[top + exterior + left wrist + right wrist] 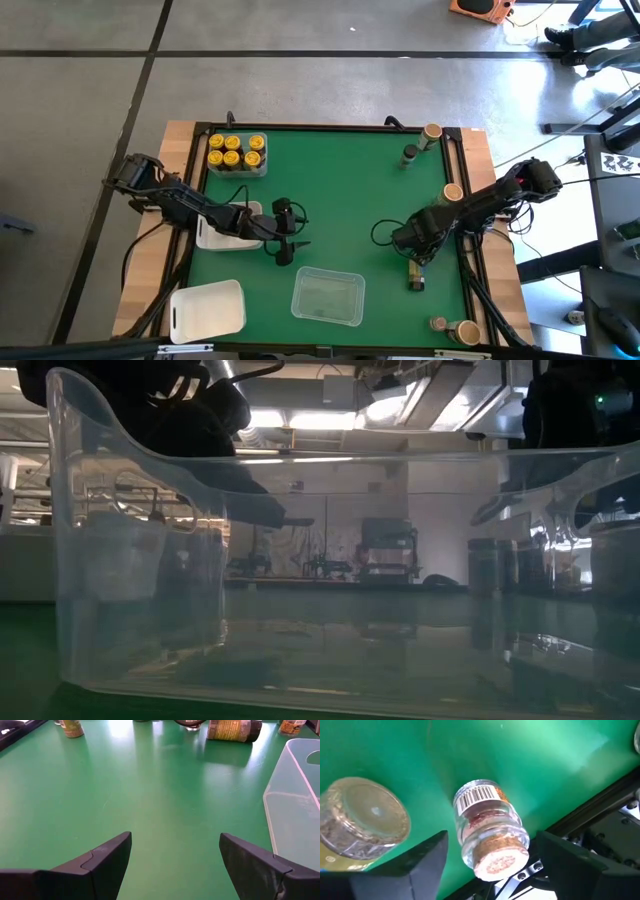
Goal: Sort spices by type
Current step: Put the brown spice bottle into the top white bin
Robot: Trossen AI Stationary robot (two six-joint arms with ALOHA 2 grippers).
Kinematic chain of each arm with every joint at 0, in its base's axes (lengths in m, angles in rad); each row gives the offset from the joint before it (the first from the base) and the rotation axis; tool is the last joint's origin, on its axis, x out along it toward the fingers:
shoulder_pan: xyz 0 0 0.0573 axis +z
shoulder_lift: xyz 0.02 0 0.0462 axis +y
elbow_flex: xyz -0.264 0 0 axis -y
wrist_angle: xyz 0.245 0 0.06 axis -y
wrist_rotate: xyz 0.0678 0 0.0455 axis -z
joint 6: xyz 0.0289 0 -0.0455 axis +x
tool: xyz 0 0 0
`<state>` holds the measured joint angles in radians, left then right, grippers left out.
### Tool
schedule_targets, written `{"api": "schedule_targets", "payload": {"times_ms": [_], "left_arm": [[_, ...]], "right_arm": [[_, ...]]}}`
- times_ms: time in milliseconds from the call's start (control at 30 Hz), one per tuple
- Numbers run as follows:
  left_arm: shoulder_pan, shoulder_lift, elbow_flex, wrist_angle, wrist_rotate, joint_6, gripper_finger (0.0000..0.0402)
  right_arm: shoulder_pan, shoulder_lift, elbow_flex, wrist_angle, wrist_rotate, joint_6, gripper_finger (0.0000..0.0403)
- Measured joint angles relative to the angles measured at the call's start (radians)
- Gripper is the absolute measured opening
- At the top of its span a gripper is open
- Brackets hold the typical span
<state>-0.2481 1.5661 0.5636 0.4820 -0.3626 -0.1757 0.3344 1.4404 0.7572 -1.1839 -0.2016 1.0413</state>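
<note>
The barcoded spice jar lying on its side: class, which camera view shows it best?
The right wrist view: the barcoded jar lies close between the open right claw's fingers. The high view has it hidden by the right arm; left wrist shows it distantly; low view not.

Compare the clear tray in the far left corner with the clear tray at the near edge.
The far tray holds several yellow-lidded jars; the near tray is empty. The far tray looks smaller than the near tray. The far tray sits in the far left corner of the green mat; the near tray sits mid-way along its near edge. Both are clear rectangular plastic.
</note>
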Motion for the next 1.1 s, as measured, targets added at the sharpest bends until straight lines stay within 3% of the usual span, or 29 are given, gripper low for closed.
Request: {"api": "schedule_targets", "payload": {"times_ms": [333, 467, 767, 900, 1100], "left_arm": [[0.000, 0.000, 0.000, 0.000, 0.000, 0.003, 0.0301], [0.000, 0.000, 0.000, 0.000, 0.000, 0.002, 0.0301], [0.000, 0.000, 0.000, 0.000, 0.000, 0.002, 0.0301], [0.000, 0.000, 0.000, 0.000, 0.000, 0.002, 0.0301], [0.000, 0.000, 0.000, 0.000, 0.000, -0.002, 0.0301]], "right_arm": [[0.000, 0.001, 0.004, 0.001, -0.002, -0.028, 0.0184], [-0.001, 0.003, 0.026, -0.017, 0.016, -0.061, 0.0182], [-0.084, 0.002, 0.212, -0.089, 0.210, -0.157, 0.0188], [-0.133, 0.002, 0.275, -0.006, 0.305, -0.239, 0.0183], [-0.203, 0.041, 0.317, 0.179, 0.326, -0.395, 0.0186]]}}
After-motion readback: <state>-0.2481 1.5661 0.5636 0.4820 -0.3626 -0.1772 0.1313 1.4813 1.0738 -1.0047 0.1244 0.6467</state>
